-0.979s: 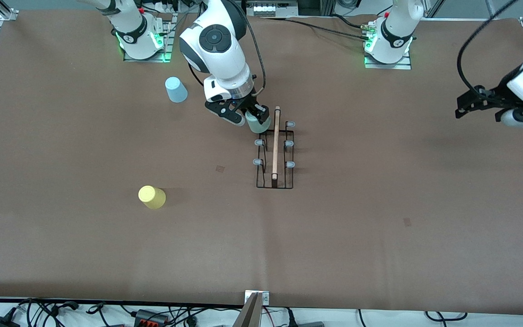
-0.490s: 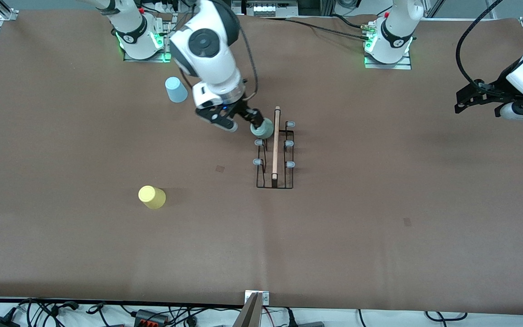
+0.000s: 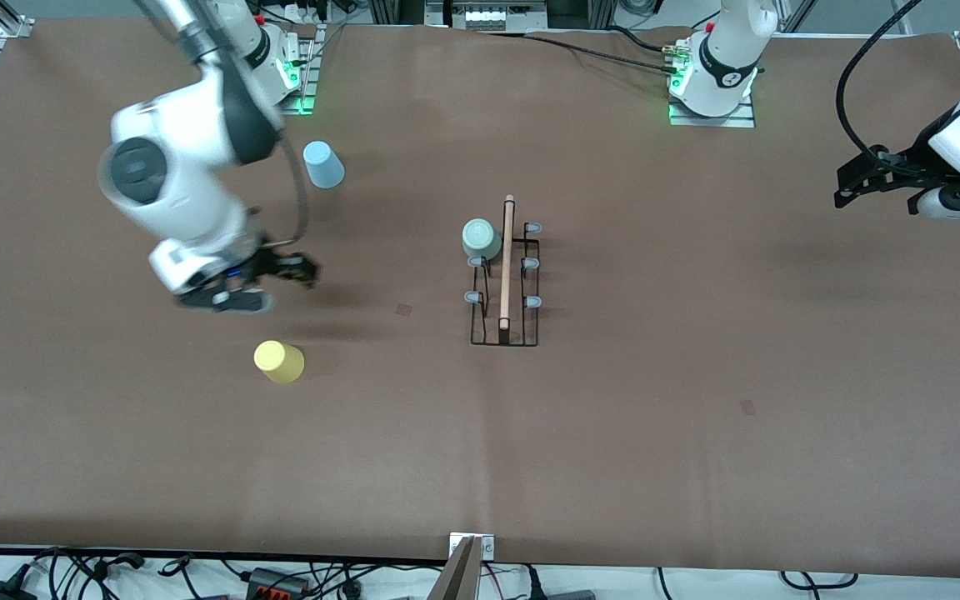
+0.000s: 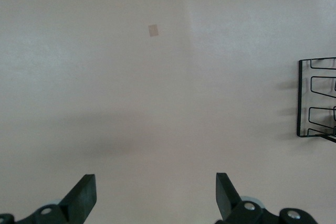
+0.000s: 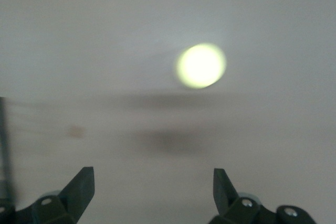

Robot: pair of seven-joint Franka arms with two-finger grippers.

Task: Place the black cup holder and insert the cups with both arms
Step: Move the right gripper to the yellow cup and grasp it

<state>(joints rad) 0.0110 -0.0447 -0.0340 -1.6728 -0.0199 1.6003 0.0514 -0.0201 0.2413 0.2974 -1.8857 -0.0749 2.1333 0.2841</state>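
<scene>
A: How is the black cup holder [image 3: 505,279] laid?

B: Mid-table, its wooden rod [image 3: 507,260] run from the bases toward the front camera. The mint-green cup [image 3: 481,238] is seated on a peg at its base end.

A: And the grippers?

B: The right gripper [image 3: 267,283] is spread wide, empty, over the table near the yellow cup [image 3: 279,362]. The left gripper [image 4: 156,195] is parked open, nothing held.

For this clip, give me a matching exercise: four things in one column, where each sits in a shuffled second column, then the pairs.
Things:
1. mint-green cup
2. yellow cup
3. light-blue cup
4. left gripper

Places:
A. on the table near the right arm's base
B. on a peg of the black cup holder
C. waiting, fingers open, over the left arm's end of the table
D. on the table, nearest the front camera

Pairs: 1-B, 2-D, 3-A, 4-C
</scene>
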